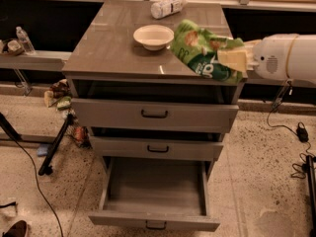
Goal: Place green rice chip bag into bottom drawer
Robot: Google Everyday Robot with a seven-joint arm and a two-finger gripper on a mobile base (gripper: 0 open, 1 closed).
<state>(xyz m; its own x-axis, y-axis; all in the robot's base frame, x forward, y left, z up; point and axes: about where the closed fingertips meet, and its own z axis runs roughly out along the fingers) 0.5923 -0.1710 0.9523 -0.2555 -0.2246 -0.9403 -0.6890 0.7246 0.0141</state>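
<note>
Gripper: at the right edge of the cabinet top, reaching in from the right on a white arm; fingers closed on the green rice chip bag at its darker green end; bag held tilted above the top's right front corner, just right of the cream bowl (clear bottle lying behind); bottom drawer pulled fully out, grey floor showing; two upper drawers slightly ajar.
</note>
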